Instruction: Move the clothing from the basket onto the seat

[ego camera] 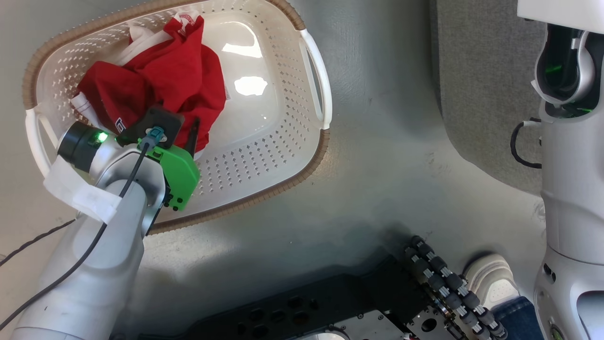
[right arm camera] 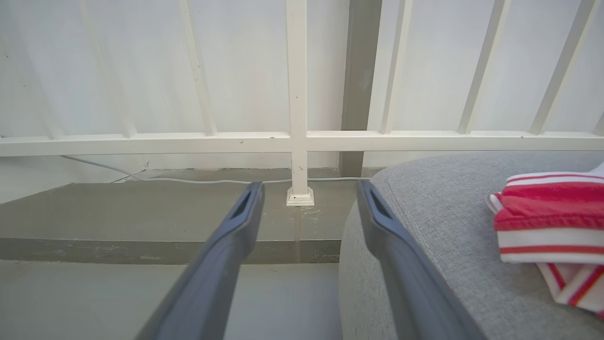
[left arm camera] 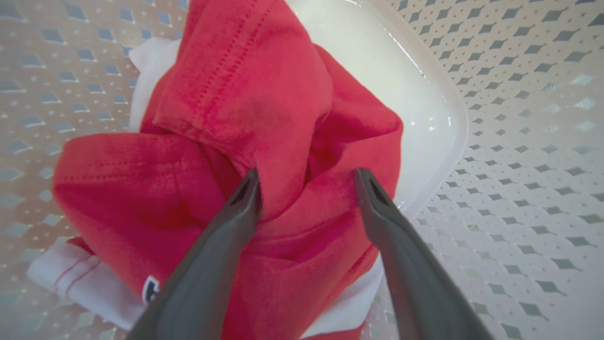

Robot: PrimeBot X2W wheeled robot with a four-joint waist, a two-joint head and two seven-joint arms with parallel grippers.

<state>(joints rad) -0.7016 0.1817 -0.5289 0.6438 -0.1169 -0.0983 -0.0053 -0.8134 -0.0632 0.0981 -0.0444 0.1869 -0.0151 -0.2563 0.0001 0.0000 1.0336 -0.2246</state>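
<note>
The clothing is a crumpled red heap with white trim in the left half of the basket. My left gripper reaches down into the basket and stands open, its two fingertips pressed into the red clothing on either side of a raised fold. In the head view one dark finger shows against the cloth above the green wrist housing. My right gripper hangs open and holds nothing, just left of the grey seat. A red and white striped garment lies on that seat.
The basket stands on a grey floor, with the seat's edge to its right. A person's white shoe and jeans leg are beside my dark base. A white railing and a floor step stand beyond the right gripper.
</note>
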